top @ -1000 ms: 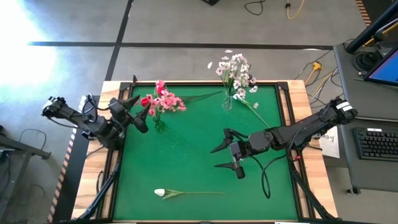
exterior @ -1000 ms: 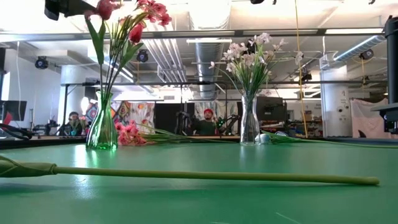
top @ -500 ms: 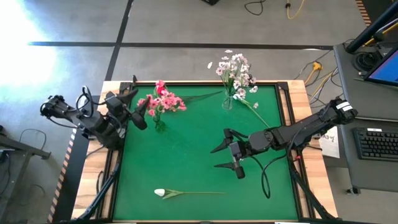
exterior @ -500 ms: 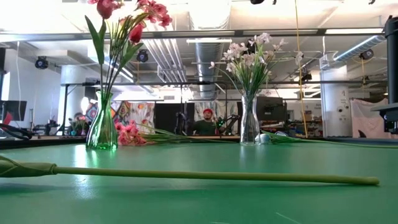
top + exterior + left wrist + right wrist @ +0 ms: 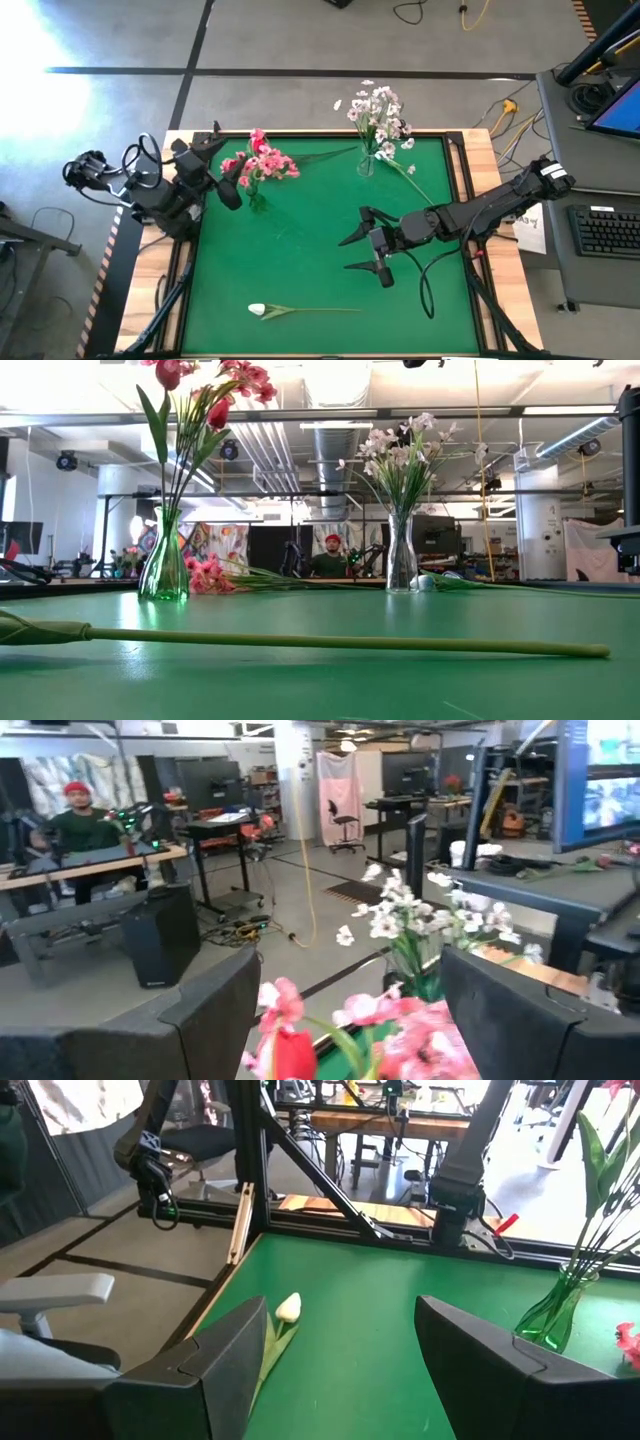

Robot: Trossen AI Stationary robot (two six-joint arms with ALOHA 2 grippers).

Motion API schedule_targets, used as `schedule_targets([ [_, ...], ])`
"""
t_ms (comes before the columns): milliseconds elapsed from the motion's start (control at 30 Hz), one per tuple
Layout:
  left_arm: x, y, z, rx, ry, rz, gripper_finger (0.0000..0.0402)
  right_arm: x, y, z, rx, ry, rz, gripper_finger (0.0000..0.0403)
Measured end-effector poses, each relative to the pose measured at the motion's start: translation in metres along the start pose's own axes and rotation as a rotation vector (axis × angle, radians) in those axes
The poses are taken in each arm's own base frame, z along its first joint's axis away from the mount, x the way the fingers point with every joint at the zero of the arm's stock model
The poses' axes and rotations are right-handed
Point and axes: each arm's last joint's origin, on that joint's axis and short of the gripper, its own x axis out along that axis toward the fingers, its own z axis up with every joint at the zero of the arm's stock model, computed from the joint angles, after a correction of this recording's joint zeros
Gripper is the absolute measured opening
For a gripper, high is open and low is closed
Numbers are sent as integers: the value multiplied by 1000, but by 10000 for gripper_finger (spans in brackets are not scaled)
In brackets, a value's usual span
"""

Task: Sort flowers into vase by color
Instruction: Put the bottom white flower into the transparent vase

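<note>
Left gripper (image 5: 225, 172) is up by the far-left corner of the green desk (image 5: 300, 260), jaws spread wide with nothing between them, right beside the pink and red flowers (image 5: 262, 160) that stand in the green glass vase (image 5: 257, 200); from its wrist view the pink blossoms fill the gap between the two dark fingers (image 5: 215, 1010), and whether they brush a finger is hard to say. Right gripper (image 5: 362, 253) hangs over the middle of the desk, jaws parted and empty, pointed left across the desk. A single white tulip (image 5: 258, 311) lies flat near the front of the desk, bud to the left, its long green stem running right; the low view cuts off the bud end, and the stem stretches across the whole foreground. The white flowers (image 5: 378, 115) stand in a clear vase (image 5: 366, 163) at the far edge, and another white-budded stem (image 5: 412, 178) lies on the desk just beside it, its far end passing under the right arm. A pink-blossomed stem (image 5: 320, 155) lies between the two vases. Low view: the tops of the red blooms run out of the picture, and the grippers don't show at all. A person in a red cap (image 5: 327, 557) sits in the room behind.
</note>
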Motion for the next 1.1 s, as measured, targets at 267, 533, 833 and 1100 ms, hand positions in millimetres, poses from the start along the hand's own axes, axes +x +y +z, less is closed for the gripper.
schedule_targets([
  [267, -9, -31, 5, 53, 11, -102, 293, 0, 0, -1, 44, 14, -1, 247],
  [533, -33, -64, 4, 94, 13, -240, 293, 9, 1, -9, 71, 38, -2, 247],
  [833, -64, -98, -23, 173, 31, -370, 293, 62, 7, -34, 72, 152, 0, 247],
  [1100, -81, -126, -55, 221, 98, -474, 293, 108, 18, -55, 90, 321, 4, 247],
])
